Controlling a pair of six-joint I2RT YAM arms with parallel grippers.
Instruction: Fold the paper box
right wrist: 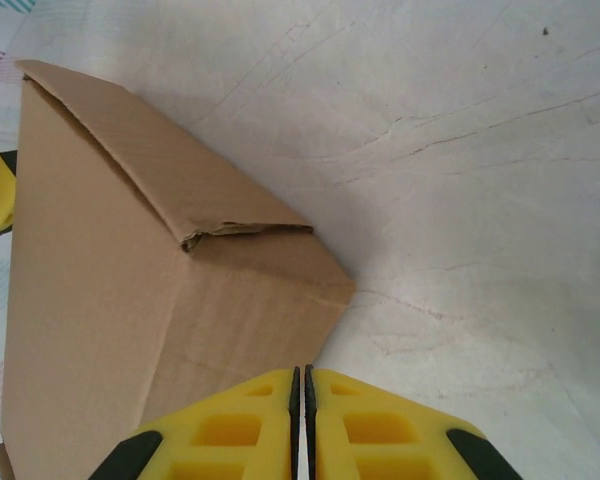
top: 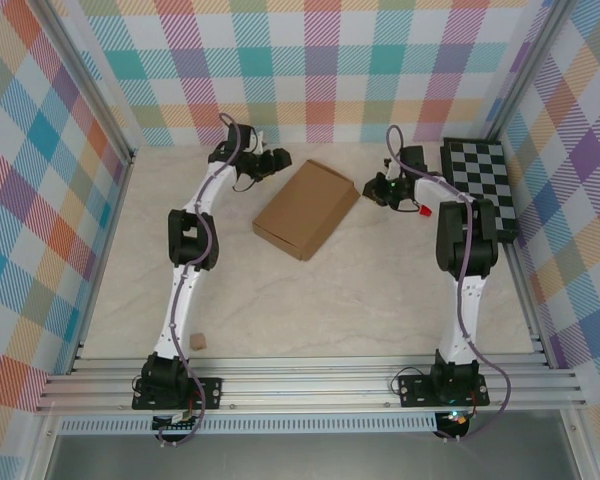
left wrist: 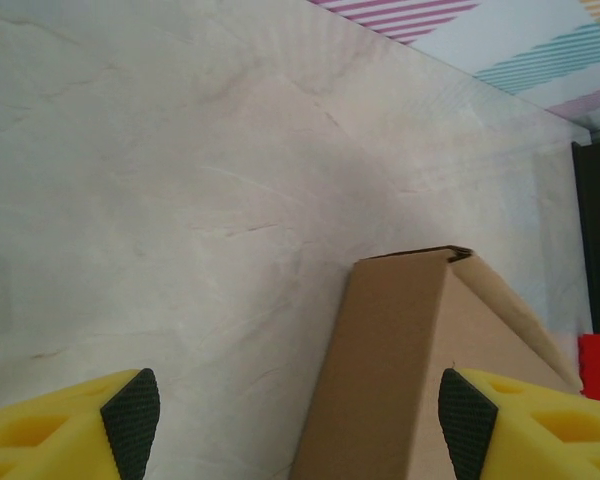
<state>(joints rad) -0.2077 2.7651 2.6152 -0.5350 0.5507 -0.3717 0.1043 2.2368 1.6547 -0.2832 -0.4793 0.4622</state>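
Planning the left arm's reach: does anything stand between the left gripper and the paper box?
Nothing visible does. Only bare table separates the open left gripper from the paper box.

We observe the left arm (top: 190, 240) extended forward, left gripper (left wrist: 298, 420) spread wide; the right arm (top: 467, 245) likewise, right gripper (right wrist: 302, 395) nearly closed (fingers not quite touching).

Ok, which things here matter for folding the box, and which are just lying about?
For the job: paper box, left gripper, right gripper.
Lying about: checkered board, small tan cube.
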